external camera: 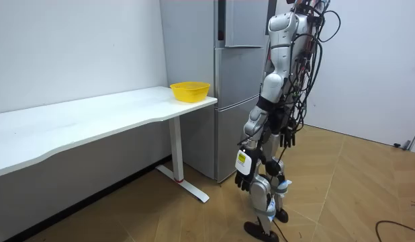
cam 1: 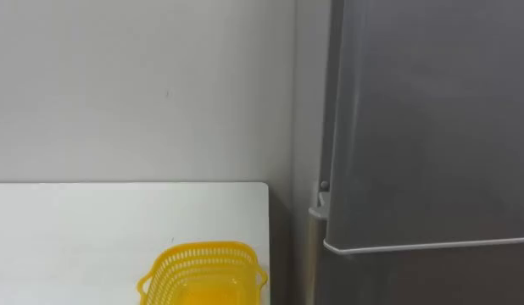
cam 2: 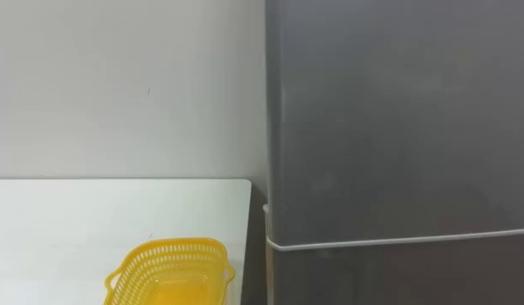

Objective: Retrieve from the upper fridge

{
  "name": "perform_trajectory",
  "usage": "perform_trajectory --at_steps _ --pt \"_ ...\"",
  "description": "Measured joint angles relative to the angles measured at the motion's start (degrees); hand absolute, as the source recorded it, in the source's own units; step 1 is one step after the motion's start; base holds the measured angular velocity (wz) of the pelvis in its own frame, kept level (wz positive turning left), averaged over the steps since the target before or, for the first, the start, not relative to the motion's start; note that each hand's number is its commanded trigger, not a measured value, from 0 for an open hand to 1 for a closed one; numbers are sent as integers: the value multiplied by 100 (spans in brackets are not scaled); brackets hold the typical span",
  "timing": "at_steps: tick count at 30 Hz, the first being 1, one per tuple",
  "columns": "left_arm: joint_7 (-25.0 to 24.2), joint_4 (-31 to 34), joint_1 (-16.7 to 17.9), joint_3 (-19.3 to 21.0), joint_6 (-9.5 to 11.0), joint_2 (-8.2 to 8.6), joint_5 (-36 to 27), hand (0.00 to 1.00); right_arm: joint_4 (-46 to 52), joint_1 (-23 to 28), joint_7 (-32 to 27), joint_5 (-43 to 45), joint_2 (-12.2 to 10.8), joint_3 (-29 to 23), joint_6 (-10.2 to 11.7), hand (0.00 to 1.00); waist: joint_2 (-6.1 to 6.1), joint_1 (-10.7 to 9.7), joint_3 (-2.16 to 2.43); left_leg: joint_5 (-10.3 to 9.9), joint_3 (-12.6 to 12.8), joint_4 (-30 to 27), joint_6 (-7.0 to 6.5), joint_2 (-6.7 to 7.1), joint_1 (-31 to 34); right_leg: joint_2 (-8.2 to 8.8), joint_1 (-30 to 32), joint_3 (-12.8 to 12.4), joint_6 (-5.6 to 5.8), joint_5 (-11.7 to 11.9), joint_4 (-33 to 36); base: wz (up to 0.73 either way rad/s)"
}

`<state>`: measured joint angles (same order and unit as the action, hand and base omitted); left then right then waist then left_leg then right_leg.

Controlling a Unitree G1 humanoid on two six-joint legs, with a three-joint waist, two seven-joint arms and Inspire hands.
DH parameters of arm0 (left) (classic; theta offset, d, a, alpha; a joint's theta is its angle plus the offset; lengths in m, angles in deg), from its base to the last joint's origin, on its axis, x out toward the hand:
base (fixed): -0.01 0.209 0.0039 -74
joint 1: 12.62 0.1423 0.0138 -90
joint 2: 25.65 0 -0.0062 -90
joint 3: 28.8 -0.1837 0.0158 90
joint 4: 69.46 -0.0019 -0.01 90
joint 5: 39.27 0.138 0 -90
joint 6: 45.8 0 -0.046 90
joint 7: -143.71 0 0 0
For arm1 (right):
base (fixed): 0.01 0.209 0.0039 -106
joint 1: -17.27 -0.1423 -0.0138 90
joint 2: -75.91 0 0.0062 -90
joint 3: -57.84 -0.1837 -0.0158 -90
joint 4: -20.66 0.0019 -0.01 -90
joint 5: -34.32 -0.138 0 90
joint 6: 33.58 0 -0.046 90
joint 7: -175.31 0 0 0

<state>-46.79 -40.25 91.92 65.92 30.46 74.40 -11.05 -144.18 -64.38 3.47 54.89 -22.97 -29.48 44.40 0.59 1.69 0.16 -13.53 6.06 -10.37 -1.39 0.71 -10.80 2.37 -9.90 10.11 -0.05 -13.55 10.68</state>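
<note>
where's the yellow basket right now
The yellow basket sits low in the left eye view, at the right end of the white table, close to the edge that faces the grey fridge.

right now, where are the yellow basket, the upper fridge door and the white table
yellow basket [cam 1: 203,248], left eye view, on its back rim
upper fridge door [cam 1: 432,127], left eye view, on the door's front
white table [cam 1: 75,229], left eye view, on its bare top
</note>
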Motion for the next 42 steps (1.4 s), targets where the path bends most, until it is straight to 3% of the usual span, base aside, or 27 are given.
perform_trajectory --at_steps 21,25,36,42 --pt "37 -112 42 -30 -19 -14 -209 0 -85 -24 -182 -109 -3 28 -58 0 75 3 -11 0 -11 90 0 -2 -85 -8 -42 5 11 -8 3 0" --pt "68 -149 79 25 -22 -30 -520 0 -103 -20 -175 -101 -3 19 -59 0 76 -11 -11 0 -30 89 0 -2 -92 -6 -70 29 11 -8 -7 2" --pt "795 -218 86 883 -78 -5 -1836 0 -147 -37 -176 -252 10 -405 -59 0 33 7 -24 0 -171 89 0 -2 -69 -28 -134 106 5 -5 -104 4" --pt "1729 -159 20 1774 157 -14 -3014 0 -137 -81 -180 -286 104 -409 30 0 -27 86 -37 0 -172 90 0 0 -68 -23 -133 120 5 -5 -100 0"
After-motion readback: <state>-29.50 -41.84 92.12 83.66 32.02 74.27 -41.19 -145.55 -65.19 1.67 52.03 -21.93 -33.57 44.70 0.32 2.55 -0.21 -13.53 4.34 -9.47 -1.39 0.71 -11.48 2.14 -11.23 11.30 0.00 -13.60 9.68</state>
